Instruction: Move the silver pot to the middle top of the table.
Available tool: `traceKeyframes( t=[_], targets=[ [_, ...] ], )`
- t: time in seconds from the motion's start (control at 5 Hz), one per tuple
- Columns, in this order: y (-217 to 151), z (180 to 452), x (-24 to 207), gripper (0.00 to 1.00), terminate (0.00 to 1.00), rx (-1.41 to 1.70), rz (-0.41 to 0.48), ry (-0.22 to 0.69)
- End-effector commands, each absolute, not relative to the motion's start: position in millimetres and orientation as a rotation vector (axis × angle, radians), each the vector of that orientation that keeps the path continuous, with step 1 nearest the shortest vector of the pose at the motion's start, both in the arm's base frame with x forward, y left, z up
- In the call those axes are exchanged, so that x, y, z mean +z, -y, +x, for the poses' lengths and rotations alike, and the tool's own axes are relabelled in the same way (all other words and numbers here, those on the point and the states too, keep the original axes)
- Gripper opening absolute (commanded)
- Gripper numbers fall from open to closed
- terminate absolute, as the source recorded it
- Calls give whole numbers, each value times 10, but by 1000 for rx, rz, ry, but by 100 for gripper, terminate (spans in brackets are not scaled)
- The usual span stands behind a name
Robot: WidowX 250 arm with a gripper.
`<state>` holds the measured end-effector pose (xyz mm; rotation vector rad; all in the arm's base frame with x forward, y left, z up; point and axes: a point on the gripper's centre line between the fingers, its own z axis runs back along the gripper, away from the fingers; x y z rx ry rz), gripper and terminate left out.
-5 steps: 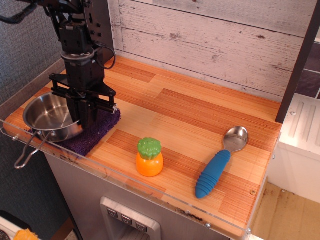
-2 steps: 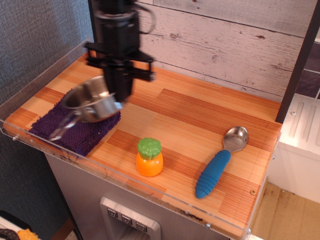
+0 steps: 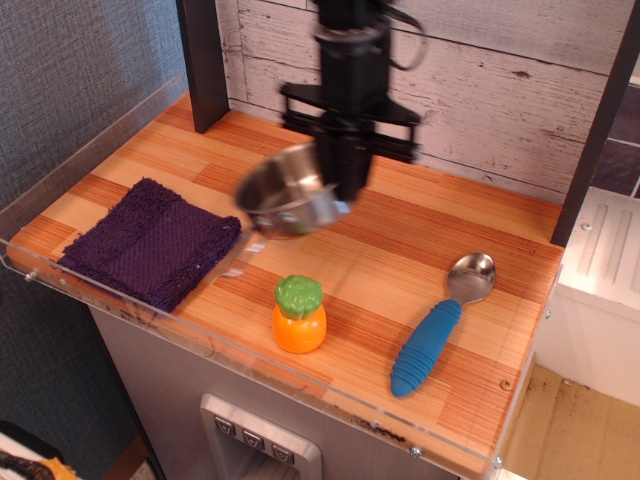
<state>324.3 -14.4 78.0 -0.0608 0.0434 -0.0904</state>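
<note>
Your claw [image 3: 342, 192] is clamped on the silver pot's [image 3: 285, 192] rim, pot tilted above the table [image 3: 420, 240]. Jerk sideways and it could slip loose, dropping near the toy carrot [image 3: 299, 315].

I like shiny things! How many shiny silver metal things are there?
2. The silver pot hangs tilted in the gripper above the middle of the table. The spoon, silver bowl and blue handle, lies at the right. None look hidden.
</note>
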Motion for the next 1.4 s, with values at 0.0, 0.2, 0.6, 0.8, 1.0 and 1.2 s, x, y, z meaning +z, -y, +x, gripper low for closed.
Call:
traceKeyframes(
  t=[0.0,0.2,0.6,0.8,1.0,1.2],
  targets=[
    [304,3673,682,0,0,-120,-53,-38],
    [277,3846,535,0,0,-113,-46,-71],
    [383,3806,441,100,0,-141,-53,-110],
    [422,3736,609,100,0,-149,-54,-19],
    [346,3620,891,100,0,-81,-46,106],
    [151,3389,1171,100,0,-27,-42,164]
  ],
)
